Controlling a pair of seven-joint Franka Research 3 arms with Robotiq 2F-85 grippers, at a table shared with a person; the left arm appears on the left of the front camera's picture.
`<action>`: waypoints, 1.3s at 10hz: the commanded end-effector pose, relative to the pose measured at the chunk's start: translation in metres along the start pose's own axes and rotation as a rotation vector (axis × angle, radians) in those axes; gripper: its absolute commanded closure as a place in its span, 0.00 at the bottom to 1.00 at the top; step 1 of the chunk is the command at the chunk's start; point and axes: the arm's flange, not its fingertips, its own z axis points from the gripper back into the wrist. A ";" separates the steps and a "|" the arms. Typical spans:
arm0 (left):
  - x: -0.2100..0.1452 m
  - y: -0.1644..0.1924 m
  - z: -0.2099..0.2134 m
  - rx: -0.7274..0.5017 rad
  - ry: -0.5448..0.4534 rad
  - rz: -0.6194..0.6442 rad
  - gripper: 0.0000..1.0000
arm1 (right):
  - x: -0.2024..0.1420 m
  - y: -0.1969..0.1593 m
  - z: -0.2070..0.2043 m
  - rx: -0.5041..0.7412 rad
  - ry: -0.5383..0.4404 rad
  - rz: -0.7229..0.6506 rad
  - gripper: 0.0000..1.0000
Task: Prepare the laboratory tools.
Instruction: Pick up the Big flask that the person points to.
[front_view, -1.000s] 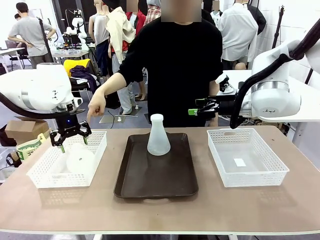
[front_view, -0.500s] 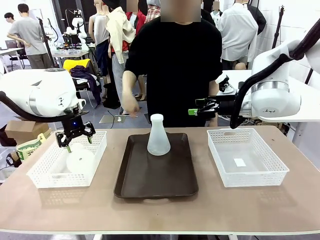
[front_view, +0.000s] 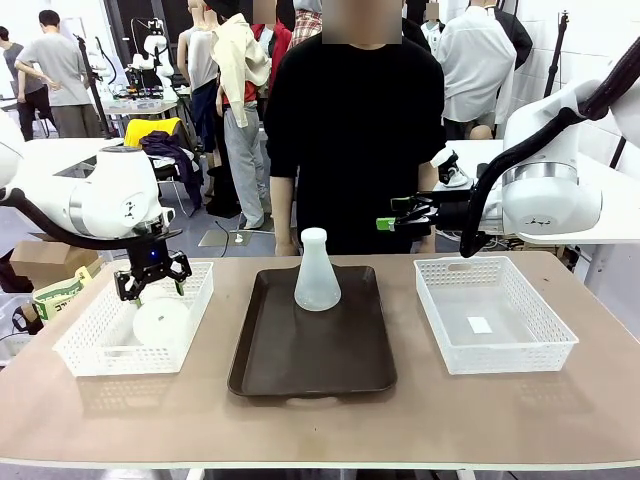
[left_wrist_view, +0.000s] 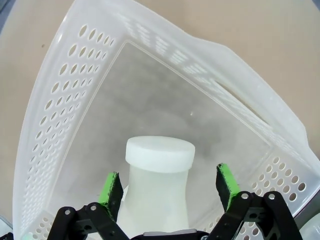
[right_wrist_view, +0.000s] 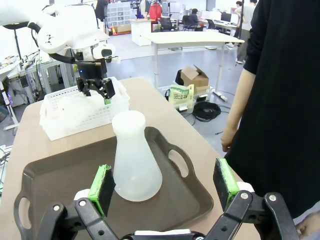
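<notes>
We took the step in hand to be the pick-up of the tilted flask (left_wrist_view: 159, 167) out of the left basket (front_view: 85, 345). The upright flask (front_view: 317, 275) already stood at the far end of the dark tray (front_view: 300, 375), so one of the two tools looked placed and one was left. The left gripper (front_view: 150, 285) hung just over the far part of the left basket, fingers pointing down into it. Its jaws were spread, with the green pads (left_wrist_view: 111, 187) on either side of the flask's neck and a gap on both sides. The flask lay leaning in the basket, its wide base turned toward the front camera and its neck up toward the gripper. The next move, as we judged it, called for closing evenly on the neck just under the rim, then lifting clear of the basket wall before crossing to the tray. The right gripper (front_view: 385, 222) was held level above the table's far edge, pointing toward the upright flask, jaws wide apart and empty. The right basket (front_view: 500, 365) sat near it. The person (front_view: 355, 130) stood behind the tray, arms down.
</notes>
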 end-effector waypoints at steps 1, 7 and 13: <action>0.007 -0.006 0.000 0.030 -0.025 0.009 0.11 | 0.000 0.001 0.000 0.002 0.008 -0.008 0.00; 0.013 -0.006 -0.001 0.097 0.019 0.007 0.94 | 0.000 0.001 0.000 0.002 0.008 -0.008 0.00; 0.009 0.000 -0.002 0.066 0.037 0.002 1.00 | 0.000 0.001 0.000 0.002 0.008 -0.008 0.00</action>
